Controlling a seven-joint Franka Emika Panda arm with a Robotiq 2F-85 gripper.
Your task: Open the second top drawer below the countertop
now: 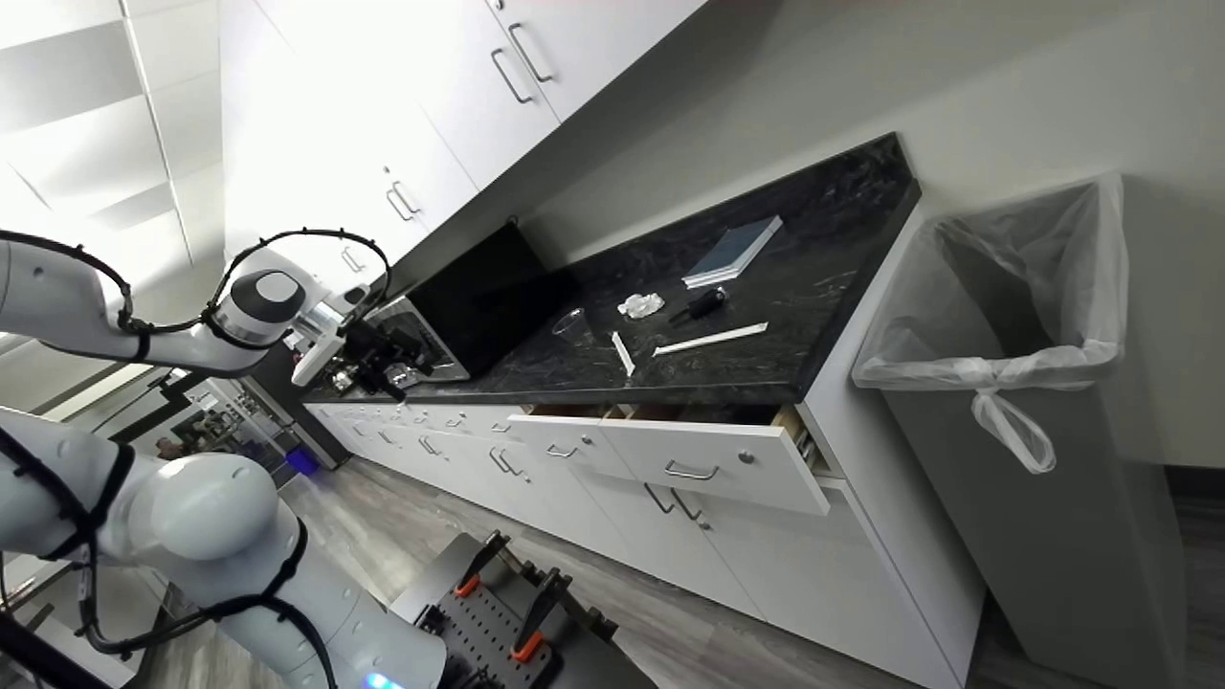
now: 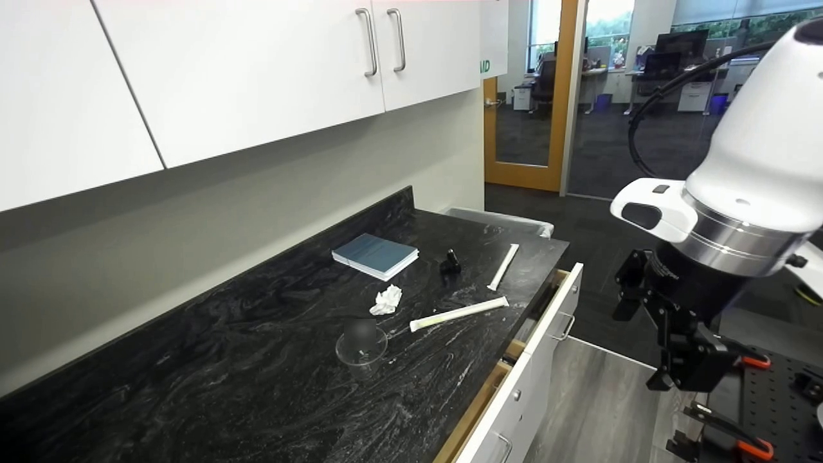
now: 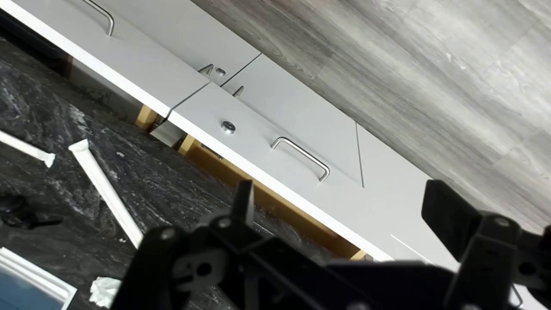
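Observation:
The second top drawer is partly pulled out, with its white front [image 1: 605, 459] below the black countertop [image 1: 813, 287] in an exterior view. Its front [image 2: 506, 415] also shows at the bottom of an exterior view, with the tan wooden box behind it. In the wrist view its front [image 3: 258, 142], lock, metal handle [image 3: 301, 153] and tan box show across the middle. My gripper [image 3: 340, 189] is open and empty; its fingers appear either side of the drawer's far end, below the handle in the picture. In both exterior views the gripper [image 1: 407, 376] [image 2: 643, 350] is apart from the drawer.
The wider drawer [image 1: 713, 450] beside it is also pulled out. On the countertop are a clear cup [image 2: 361, 347], crumpled paper [image 2: 387, 300], two white wrapped sticks [image 2: 460, 313], a black object [image 2: 451, 262] and a blue book [image 2: 376, 254]. A grey bin [image 1: 1053, 498] stands at the counter's end.

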